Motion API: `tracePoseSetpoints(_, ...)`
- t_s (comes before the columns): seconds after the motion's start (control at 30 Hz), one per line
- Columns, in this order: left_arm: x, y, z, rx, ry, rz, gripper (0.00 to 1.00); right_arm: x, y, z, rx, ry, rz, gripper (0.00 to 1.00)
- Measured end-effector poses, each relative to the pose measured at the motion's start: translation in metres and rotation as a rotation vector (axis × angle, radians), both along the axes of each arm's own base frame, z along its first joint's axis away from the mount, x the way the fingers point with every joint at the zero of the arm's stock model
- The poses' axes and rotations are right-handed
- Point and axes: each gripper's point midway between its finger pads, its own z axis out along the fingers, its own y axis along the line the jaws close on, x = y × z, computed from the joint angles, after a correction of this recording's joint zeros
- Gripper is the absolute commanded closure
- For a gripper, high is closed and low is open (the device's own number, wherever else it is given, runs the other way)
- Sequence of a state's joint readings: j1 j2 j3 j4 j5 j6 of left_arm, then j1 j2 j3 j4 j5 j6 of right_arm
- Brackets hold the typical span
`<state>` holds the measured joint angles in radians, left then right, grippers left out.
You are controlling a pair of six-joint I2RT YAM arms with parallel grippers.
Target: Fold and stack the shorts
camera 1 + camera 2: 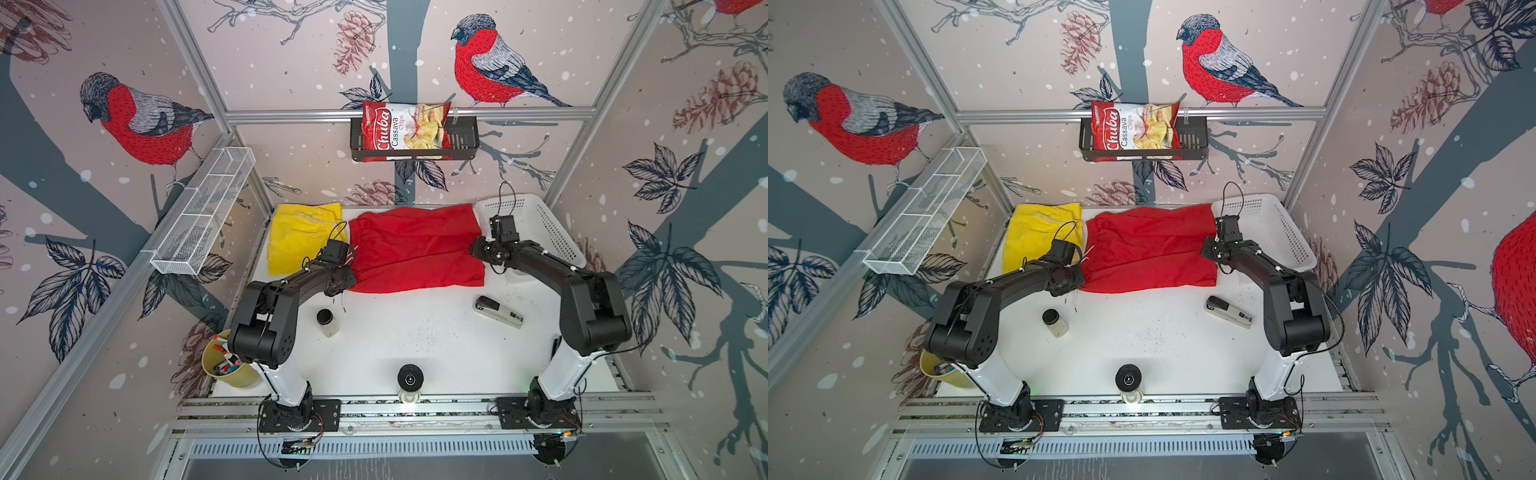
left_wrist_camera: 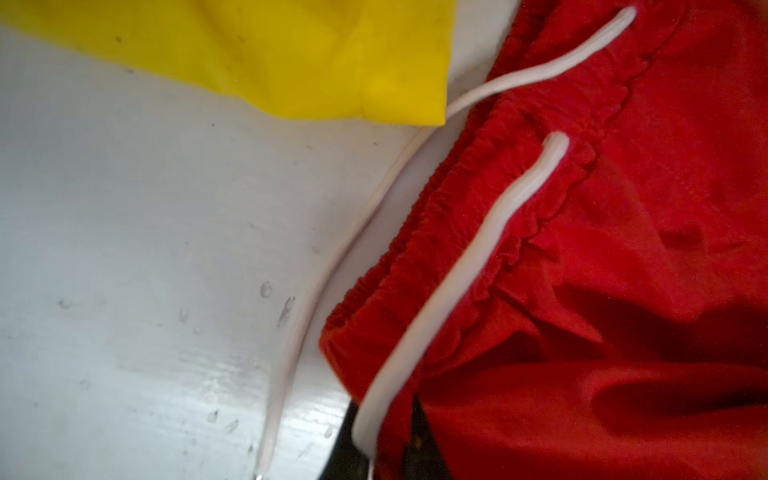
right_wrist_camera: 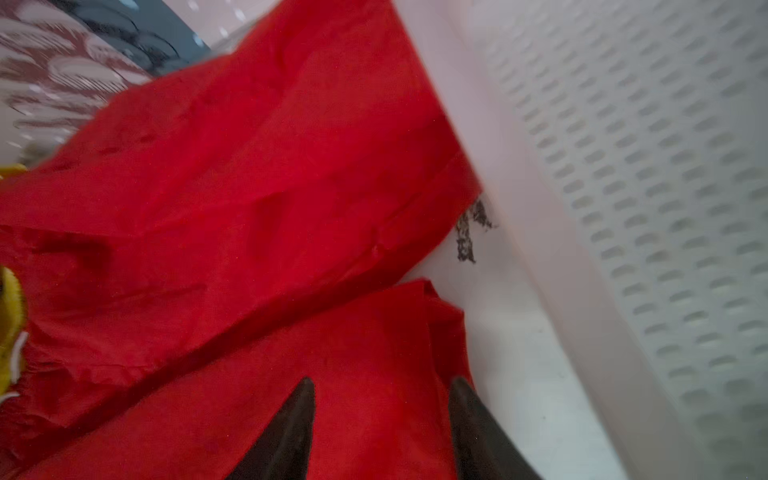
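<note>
Two pairs of cloth shorts lie spread at the far side of the white surface (image 1: 415,345): the bright yellow shorts (image 1: 299,237) at eleven o'clock and the red shorts (image 1: 415,249) at twelve, just beside each other. The left tool (image 2: 386,432) is slightly open at the red gathered waistband (the white drawstring (image 2: 478,257) runs between its jaws). The right tool (image 3: 380,386) stands released, jaws apart over the red hem, beside the white plastic lattice basket (image 1: 540,224) at two o'clock.
</note>
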<state>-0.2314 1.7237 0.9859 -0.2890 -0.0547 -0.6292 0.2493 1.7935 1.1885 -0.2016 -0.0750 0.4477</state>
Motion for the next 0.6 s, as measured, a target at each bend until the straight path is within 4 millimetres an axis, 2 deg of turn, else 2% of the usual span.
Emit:
tracePoseSetpoints(0.07, 0.001, 0.000, -0.002, 0.000, 0.000, 0.000, 0.83, -0.002, 0.007, -0.001, -0.014, -0.001, 0.016, 0.27)
tracePoseSetpoints(0.13, 0.002, -0.001, -0.007, 0.001, 0.005, 0.000, 0.83, -0.007, 0.010, 0.008, -0.035, -0.030, 0.021, 0.23)
tracePoseSetpoints(0.23, 0.005, -0.002, -0.010, 0.002, 0.015, -0.002, 0.83, -0.030, 0.004, 0.021, -0.083, -0.060, 0.019, 0.20)
tracePoseSetpoints(0.3, 0.008, -0.002, -0.007, 0.000, 0.004, -0.002, 0.82, -0.048, -0.004, 0.025, -0.107, -0.069, 0.008, 0.21)
tracePoseSetpoints(0.33, 0.009, -0.002, -0.007, -0.001, 0.003, -0.002, 0.82, -0.056, -0.008, 0.025, -0.119, -0.068, 0.004, 0.25)
tracePoseSetpoints(0.37, 0.008, -0.002, -0.007, -0.001, 0.005, -0.002, 0.82, -0.065, -0.012, 0.021, -0.127, -0.057, 0.000, 0.37)
tracePoseSetpoints(0.4, 0.008, -0.002, -0.007, -0.001, 0.005, -0.002, 0.82, -0.071, -0.017, 0.017, -0.134, -0.044, -0.004, 0.61)
tracePoseSetpoints(0.43, 0.009, -0.002, -0.007, -0.001, 0.004, -0.002, 0.82, -0.077, -0.023, 0.011, -0.140, -0.028, -0.012, 0.76)
tracePoseSetpoints(0.47, 0.009, -0.003, -0.006, -0.001, 0.003, -0.002, 0.82, -0.082, -0.031, 0.005, -0.141, -0.010, -0.026, 0.80)
tracePoseSetpoints(0.5, 0.010, -0.003, -0.007, -0.001, 0.003, -0.002, 0.82, -0.085, -0.037, 0.000, -0.144, 0.003, -0.039, 0.80)
tracePoseSetpoints(0.6, 0.010, -0.003, -0.007, -0.001, 0.004, -0.002, 0.82, -0.090, -0.049, -0.012, -0.116, 0.040, -0.066, 0.65)
